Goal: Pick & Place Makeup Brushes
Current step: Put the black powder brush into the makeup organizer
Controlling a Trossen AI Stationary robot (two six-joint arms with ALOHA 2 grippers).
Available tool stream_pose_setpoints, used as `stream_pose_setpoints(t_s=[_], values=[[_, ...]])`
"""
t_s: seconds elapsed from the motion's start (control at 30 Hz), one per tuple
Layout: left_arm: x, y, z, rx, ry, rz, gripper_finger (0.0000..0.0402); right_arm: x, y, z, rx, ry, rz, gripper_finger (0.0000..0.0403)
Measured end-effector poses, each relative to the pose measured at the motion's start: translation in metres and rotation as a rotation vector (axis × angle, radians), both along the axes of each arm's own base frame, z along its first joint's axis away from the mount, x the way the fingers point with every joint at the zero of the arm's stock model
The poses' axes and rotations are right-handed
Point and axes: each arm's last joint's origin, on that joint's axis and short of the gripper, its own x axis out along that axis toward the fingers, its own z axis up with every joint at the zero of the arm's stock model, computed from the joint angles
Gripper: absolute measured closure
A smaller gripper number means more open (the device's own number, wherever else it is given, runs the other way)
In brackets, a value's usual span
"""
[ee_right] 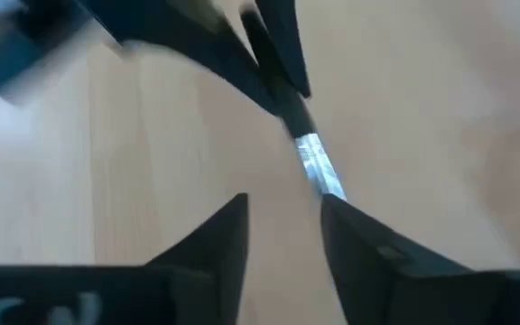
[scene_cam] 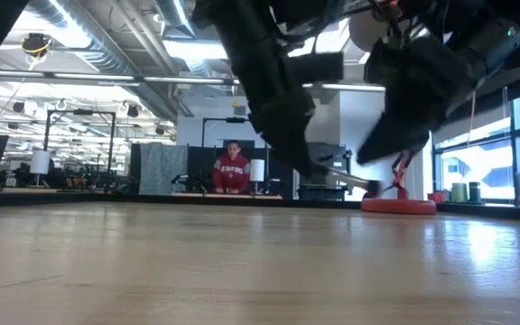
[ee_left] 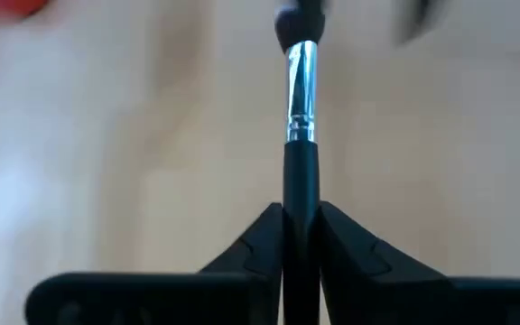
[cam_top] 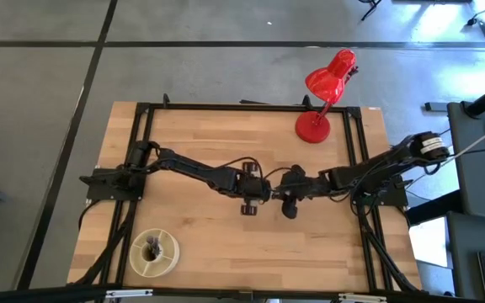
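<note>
One makeup brush point(ee_left: 301, 90), with a dark handle, silvery ferrule and dark tip, is held by my left gripper point(ee_left: 301, 212) above the middle of the table point(cam_top: 217, 135). In the low view the brush point(scene_cam: 343, 178) hangs clear of the wood. My right gripper point(ee_right: 283, 203) is open and faces the left one point(cam_top: 263, 194) at close range. The ferrule point(ee_right: 319, 167) reaches one of its fingers point(ee_right: 355, 239), and I cannot tell whether they touch. Other dark brushes stand in a pale round holder point(cam_top: 154, 252). My left gripper pinches the brush's dark handle point(ee_left: 301, 194) between its two fingers, which lie along the brush. The ferrule and tip stick out forward past the fingertips, toward the right gripper. The brush is lifted clear of the table, roughly level, tip slightly down.
A red desk lamp point(cam_top: 322, 93) stands near the table's far right corner. The holder sits near the near left corner. Bare wood lies around both grippers. A person in red point(scene_cam: 233, 170) sits in the room beyond the table.
</note>
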Motion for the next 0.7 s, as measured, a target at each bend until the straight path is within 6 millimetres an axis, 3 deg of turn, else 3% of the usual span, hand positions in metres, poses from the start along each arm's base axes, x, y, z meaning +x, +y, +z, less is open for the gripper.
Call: stream_pose_setpoints(t_s=[0.17, 0.3, 0.5, 0.7], values=[[-0.011, 0.007, -0.003, 0.094, 0.014, 0.258, 0.0355, -0.012, -0.007, 0.032, -0.081, -0.159, -0.140, 0.0215], [-0.016, 0.002, -0.003, 0.129, -0.002, 0.340, 0.0350, -0.016, -0.009, 0.040, -0.059, -0.204, -0.197, 0.0198], [-0.020, -0.007, -0.002, 0.195, -0.063, 0.429, 0.0352, -0.017, -0.010, 0.016, 0.001, -0.213, -0.267, 0.0194], [-0.040, -0.005, 0.007, 0.283, -0.035, 0.563, 0.0351, -0.035, -0.021, -0.013, 0.078, -0.358, -0.387, 0.0194]])
